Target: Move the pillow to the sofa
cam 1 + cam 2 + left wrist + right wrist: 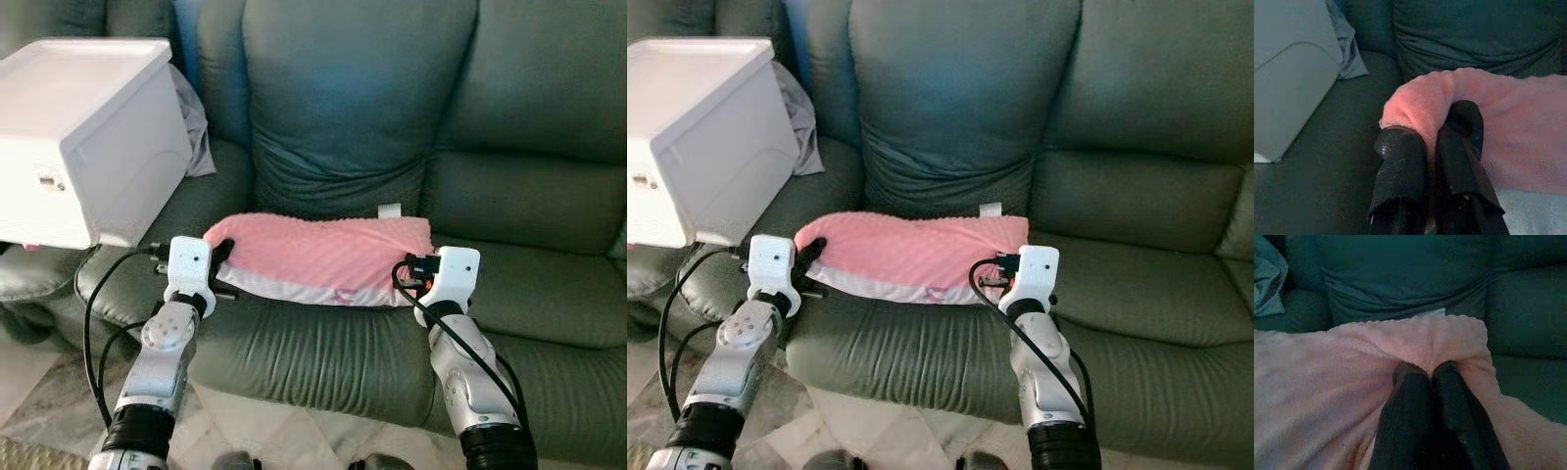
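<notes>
The pink pillow (328, 257) is held up over the green sofa (392, 127) seat cushion, beside a white box (88, 137); the left tool (1432, 142) and right tool (1427, 374) each pinch an end; the pillow is still being carried; next, both must keep hold.

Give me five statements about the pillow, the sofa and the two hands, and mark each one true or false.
1. The pink pillow is held up over the green sofa's seat. True.
2. The left hand is shut on the pillow's corner. True.
3. The right hand hangs idle, away from the pillow. False: it pinches the pillow's other end.
4. The white box sits on top of the pillow. False: it stands apart, on the sofa's left side.
5. The pillow is on the floor. False: it is held up over the seat.
</notes>
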